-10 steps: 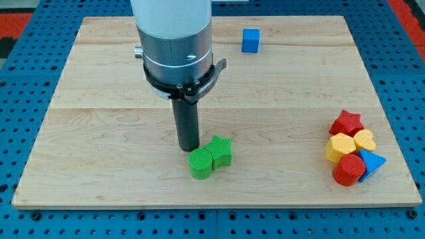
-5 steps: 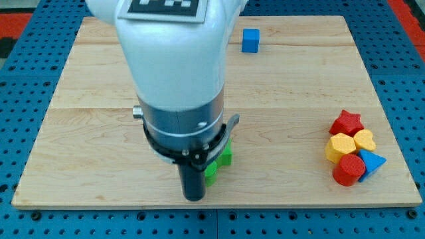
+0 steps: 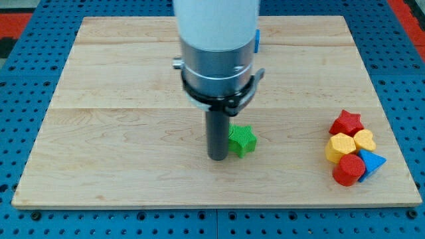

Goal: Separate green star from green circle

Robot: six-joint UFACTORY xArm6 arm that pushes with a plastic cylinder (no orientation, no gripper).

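Observation:
My tip (image 3: 218,158) rests on the wooden board (image 3: 99,99), a little below the board's middle. A green star (image 3: 242,141) lies right against the rod's right side, just above and to the right of my tip. Only a sliver of the green circle shows in this view, between the rod and the star. The rest of it is hidden behind the rod.
A blue cube (image 3: 256,42) peeks out behind the arm near the view's top. At the right edge sits a cluster: a red star (image 3: 346,123), a yellow hexagon (image 3: 340,146), another yellow block (image 3: 364,140), a blue triangle (image 3: 373,162), and a red cylinder (image 3: 348,170).
The rod moved down past the left of the green pair, then right and up. The green star now lies further right, and the green circle has gone mostly out of sight.

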